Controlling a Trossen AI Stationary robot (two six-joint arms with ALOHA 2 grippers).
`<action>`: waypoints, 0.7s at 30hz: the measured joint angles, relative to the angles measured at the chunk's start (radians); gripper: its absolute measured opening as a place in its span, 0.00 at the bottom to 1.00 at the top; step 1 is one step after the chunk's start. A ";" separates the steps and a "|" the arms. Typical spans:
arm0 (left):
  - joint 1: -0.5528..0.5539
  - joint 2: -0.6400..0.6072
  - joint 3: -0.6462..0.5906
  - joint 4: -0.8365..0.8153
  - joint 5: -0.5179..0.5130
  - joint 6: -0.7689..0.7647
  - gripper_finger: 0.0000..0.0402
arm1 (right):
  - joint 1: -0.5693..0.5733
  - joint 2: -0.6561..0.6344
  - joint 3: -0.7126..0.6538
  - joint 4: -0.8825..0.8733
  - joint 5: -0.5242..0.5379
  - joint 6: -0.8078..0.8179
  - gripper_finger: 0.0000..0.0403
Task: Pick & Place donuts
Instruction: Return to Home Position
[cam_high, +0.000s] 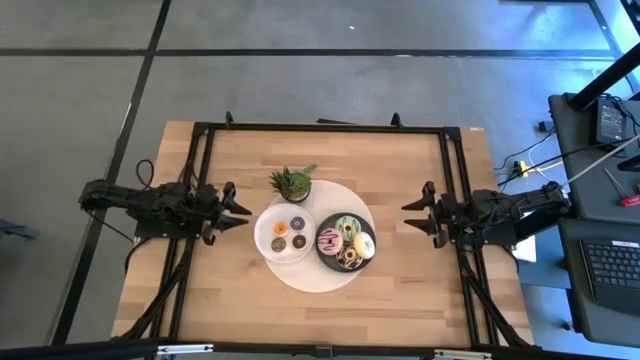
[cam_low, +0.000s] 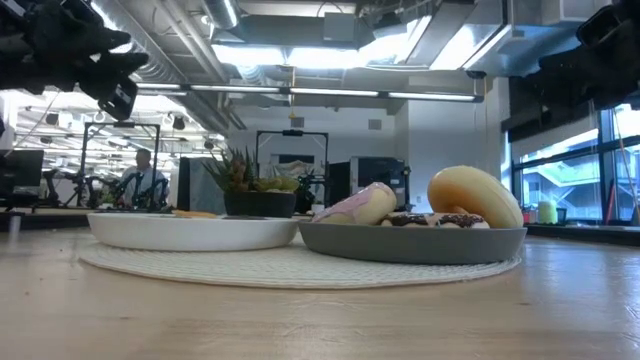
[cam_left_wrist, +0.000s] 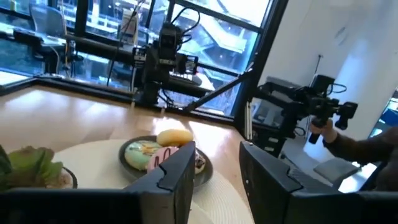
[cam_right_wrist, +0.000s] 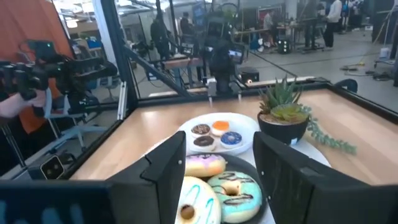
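Several larger donuts (cam_high: 346, 241), iced pink, green, white and chocolate, lie on the dark grey plate (cam_high: 326, 257) at the table's middle; the wrist views show them too (cam_right_wrist: 217, 186), (cam_left_wrist: 155, 153). Four mini donuts (cam_high: 288, 233) lie on the white plate (cam_high: 268, 244) beside it (cam_right_wrist: 214, 134). Both plates rest on a round white mat (cam_high: 312, 282). My left gripper (cam_high: 243, 212) hovers open left of the plates. My right gripper (cam_high: 408, 216) hovers open to their right. Neither touches anything.
A small potted green plant (cam_high: 291, 183) stands on the mat's far side, just behind the white plate. A black frame (cam_high: 320, 128) runs along the table's far, left and right sides. Bare wood lies near and far of the mat. People show in the room beyond.
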 joint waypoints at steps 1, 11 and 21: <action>0.000 -0.013 0.000 -0.019 -0.001 0.000 0.30 | -0.003 0.001 0.002 -0.007 0.000 0.000 0.47; 0.003 0.000 0.015 -0.095 -0.058 -0.055 0.30 | -0.010 0.000 0.018 -0.050 -0.001 -0.028 0.47; 0.003 0.004 0.014 -0.101 -0.050 -0.065 0.30 | -0.021 -0.001 -0.014 0.048 0.007 -0.083 0.47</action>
